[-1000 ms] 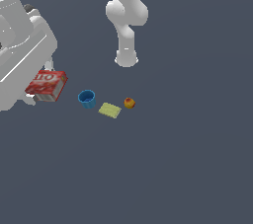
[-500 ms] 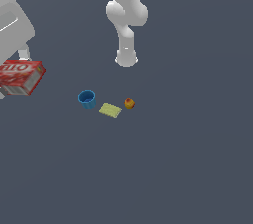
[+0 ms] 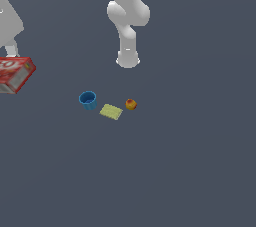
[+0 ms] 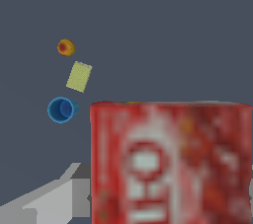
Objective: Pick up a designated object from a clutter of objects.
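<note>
Plain dark grey floor [image 3: 190,171]

— Can you see how the gripper [image 3: 11,51] holds the red box [image 3: 15,73]?

— No. In the exterior view the edge cuts off most of the gripper and part of the box, so you can't judge the jaws.

— And the wrist view?

— The box [image 4: 170,161] fills its lower right, blurred and cropped; its white lettering is unreadable, and it hides the fingertips.

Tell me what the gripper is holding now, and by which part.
The red box, lifted off the floor, away from the blue cup. Which part is gripped cannot be told; the fingers are hidden.
</note>
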Controlling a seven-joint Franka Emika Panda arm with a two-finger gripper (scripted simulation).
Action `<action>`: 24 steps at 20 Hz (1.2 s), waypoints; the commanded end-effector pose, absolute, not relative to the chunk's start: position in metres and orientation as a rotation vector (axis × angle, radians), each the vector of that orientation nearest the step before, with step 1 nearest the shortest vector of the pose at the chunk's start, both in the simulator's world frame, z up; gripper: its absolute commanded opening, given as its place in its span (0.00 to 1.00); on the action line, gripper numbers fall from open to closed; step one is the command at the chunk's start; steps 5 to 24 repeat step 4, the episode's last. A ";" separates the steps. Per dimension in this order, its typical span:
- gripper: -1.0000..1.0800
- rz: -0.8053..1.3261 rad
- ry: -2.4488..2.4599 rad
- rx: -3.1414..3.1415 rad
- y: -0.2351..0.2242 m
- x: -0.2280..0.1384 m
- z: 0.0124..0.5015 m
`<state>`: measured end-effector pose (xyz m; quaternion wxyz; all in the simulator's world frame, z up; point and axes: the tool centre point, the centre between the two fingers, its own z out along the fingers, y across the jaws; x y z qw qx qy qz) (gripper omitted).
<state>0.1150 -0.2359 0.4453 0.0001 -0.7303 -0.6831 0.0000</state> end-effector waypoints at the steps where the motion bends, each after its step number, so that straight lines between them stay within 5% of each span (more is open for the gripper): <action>1: 0.00 0.000 -2.146 -2.294 -0.237 0.116 0.447; 24: 0.00 0.000 -2.146 -2.294 -0.238 0.116 0.447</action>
